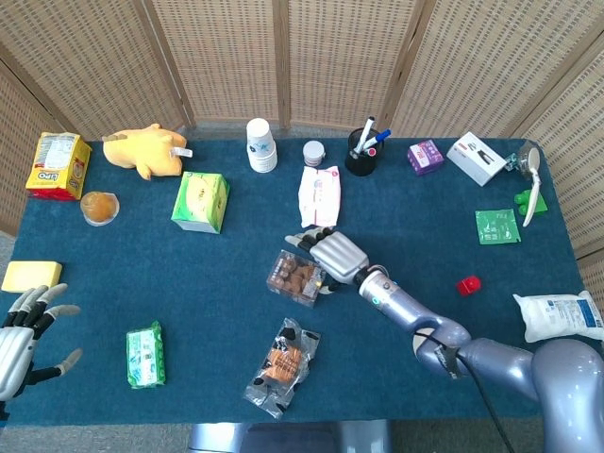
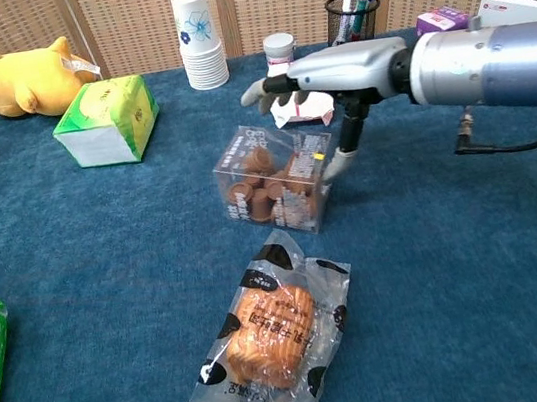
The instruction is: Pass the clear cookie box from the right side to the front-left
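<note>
My right hand [image 2: 332, 85] is over the clear cookie box [image 2: 274, 186], palm down, fingers stretched flat above its far side and thumb [image 2: 346, 145] hanging down to the box's right end. Thumb tip looks to be touching the box wall, but fingers aren't wrapped around it, so no grip: hand is spread. The box sits on the blue table [image 1: 189, 311] near the middle, slightly toward the front, full of brown cookies. Head view agrees: right hand [image 1: 332, 252] at the box's [image 1: 295, 276] upper right edge. My left hand [image 1: 24, 335] is at the front-left table edge, fingers apart, holding nothing, well apart from the box. Just in front of the box lies a cow-print bread packet [image 2: 269, 338]. A green wrapped pack [image 1: 144, 354] is between the left hand and that packet. The green tissue box [image 2: 107, 120] stands behind-left of the cookie box, and the white pouch [image 1: 319, 194] lies just behind my right hand.
</note>
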